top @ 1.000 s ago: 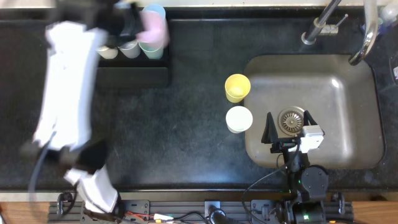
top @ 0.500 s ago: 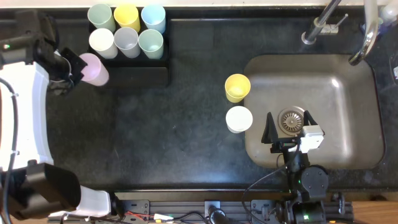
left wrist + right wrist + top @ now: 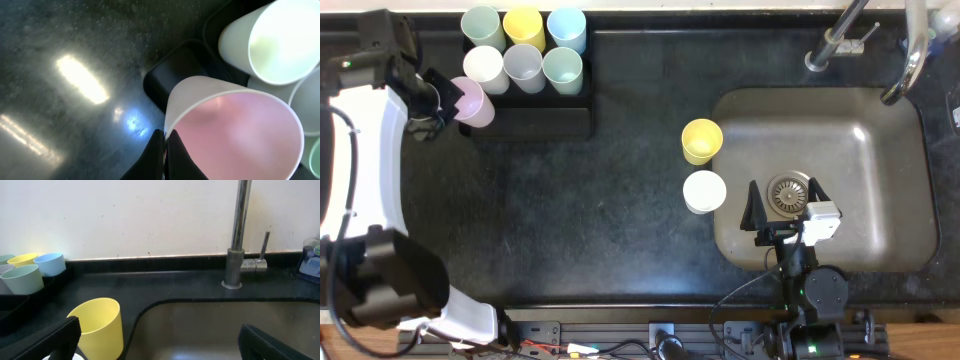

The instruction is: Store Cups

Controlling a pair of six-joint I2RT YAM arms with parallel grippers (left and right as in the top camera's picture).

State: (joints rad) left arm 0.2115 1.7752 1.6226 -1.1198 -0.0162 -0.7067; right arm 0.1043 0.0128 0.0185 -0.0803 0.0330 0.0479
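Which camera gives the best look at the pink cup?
The left wrist view: the pink cup looms close, rim pinched by the left gripper. The top view shows it small, at the black tray's edge.

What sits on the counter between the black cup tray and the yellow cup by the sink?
Nothing: in the top view, the dark counter between the tray and the yellow cup is bare.

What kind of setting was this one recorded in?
Likely a kitchen counter: a steel sink with a faucet, set in a black worktop, plus a cup tray.
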